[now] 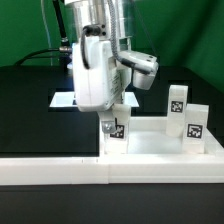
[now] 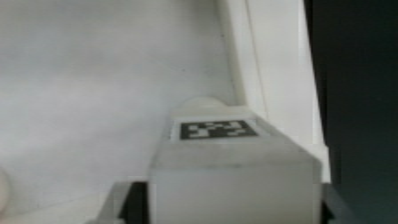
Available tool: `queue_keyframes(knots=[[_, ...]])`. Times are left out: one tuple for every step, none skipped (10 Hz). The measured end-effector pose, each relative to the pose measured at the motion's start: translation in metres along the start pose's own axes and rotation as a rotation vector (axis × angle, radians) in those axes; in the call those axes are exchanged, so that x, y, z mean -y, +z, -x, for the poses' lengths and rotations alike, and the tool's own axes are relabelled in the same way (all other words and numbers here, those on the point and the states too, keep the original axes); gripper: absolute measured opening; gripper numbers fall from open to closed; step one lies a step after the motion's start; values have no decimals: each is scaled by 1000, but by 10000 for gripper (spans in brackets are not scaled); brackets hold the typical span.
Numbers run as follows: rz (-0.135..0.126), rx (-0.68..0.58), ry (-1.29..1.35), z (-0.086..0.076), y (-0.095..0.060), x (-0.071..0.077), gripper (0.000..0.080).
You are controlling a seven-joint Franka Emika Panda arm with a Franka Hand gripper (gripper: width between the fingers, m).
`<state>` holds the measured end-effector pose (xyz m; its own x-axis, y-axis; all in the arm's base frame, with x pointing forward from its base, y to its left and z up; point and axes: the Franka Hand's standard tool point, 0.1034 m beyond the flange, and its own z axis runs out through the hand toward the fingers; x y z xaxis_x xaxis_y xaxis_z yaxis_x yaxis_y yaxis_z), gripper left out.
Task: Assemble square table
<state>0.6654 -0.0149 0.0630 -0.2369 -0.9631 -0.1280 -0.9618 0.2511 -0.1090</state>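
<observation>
Tabletop (image 1: 160,143) lies against barrier wall (image 1: 60,168), braced there for leg fitting. Two legs (image 1: 178,102) stand on it. My gripper (image 1: 113,118) straddles third leg (image 2: 228,160) near corner; clamped or releasing, cannot tell.

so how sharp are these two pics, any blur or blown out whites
Exterior view: soft overall, the gripper and table top are washed-out white with little edge detail, though leg tags stay readable. Wrist view: the leg looks blurry, its tag smeared.
</observation>
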Motion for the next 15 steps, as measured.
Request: queue_keyframes(knots=[[-6, -5, -71, 4, -1, 1, 541], [-20, -12, -200, 16, -2, 2, 541], [-15, -17, -411, 19, -2, 1, 615], [-9, -20, -544, 21, -2, 0, 615], [-8, -22, -580, 19, -2, 0, 644], [-7, -24, -632, 19, -2, 0, 648], [-6, -25, -725, 18, -1, 0, 648], [-3, -27, -824, 15, -2, 1, 649], [11, -39, -1017, 6, -2, 1, 649], [46, -54, -1223, 3, -1, 0, 649], [60, -47, -1335, 6, -3, 0, 649], [57, -49, -1344, 4, -3, 1, 649], [58, -50, -1313, 4, -2, 0, 649], [58, -50, -1314, 4, -2, 0, 536], [56, -49, -1284, 4, -2, 0, 536]])
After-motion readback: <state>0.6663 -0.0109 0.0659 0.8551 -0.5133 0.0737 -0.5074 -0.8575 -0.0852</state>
